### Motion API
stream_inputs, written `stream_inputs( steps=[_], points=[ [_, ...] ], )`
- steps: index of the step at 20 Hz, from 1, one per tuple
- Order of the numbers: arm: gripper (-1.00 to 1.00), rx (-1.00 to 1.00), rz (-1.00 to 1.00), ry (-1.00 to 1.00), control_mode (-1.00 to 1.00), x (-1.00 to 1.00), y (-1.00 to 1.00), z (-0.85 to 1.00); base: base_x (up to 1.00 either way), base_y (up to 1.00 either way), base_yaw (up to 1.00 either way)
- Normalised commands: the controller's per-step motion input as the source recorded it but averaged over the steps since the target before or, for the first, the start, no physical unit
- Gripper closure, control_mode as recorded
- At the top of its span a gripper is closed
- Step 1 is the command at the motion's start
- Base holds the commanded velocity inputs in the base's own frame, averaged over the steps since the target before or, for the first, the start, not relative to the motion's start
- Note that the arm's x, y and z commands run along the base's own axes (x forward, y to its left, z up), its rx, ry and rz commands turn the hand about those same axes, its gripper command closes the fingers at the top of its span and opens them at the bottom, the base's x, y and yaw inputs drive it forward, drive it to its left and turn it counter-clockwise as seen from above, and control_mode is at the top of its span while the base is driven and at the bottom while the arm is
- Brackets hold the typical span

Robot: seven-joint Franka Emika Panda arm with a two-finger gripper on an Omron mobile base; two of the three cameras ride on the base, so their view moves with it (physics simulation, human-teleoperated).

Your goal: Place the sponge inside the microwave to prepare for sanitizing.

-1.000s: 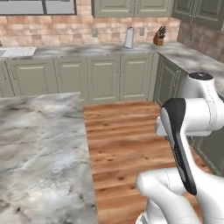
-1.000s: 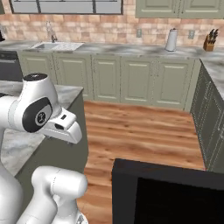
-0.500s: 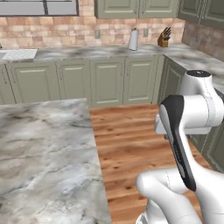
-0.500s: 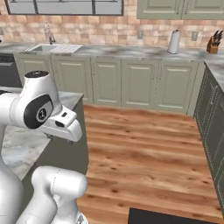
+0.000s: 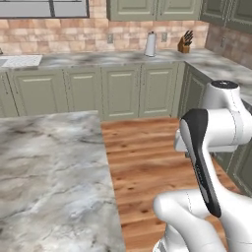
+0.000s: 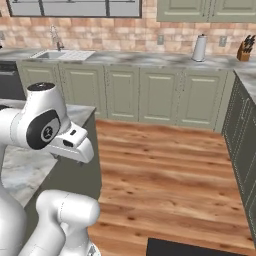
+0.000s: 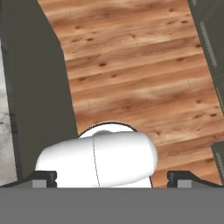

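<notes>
The work is at the travelling step: the arm [image 5: 211,147] is folded up over the base, between the marble island [image 5: 49,177] at nine o'clock and the wood floor [image 6: 165,170] ahead. The gripper [image 7: 112,177] hangs pointing at the floor, its tips set wide apart with nothing between them. I cannot tell where the sponge or the microwave is from here. Next, the base probably must find the sponge before any reach.

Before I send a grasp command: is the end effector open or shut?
Open. In the hand view, the end effector shows its two dark fingertips far apart at the bottom corners, nothing held between them.
</notes>
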Motion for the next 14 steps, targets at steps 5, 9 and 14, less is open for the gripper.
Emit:
stream_inputs(
  steps=[5,9,14],
  points=[
    [-1.0,0.0,0.0,0.0,1.0,0.0,0.0,0.0,-0.99,0.05,-0.02],
    [-1.0,0.0,0.0,0.0,1.0,0.0,0.0,0.0,-0.74,0.12,-0.04],
    [-1.0,0.0,0.0,0.0,1.0,0.0,0.0,0.0,0.25,0.06,-0.07]
  ],
)
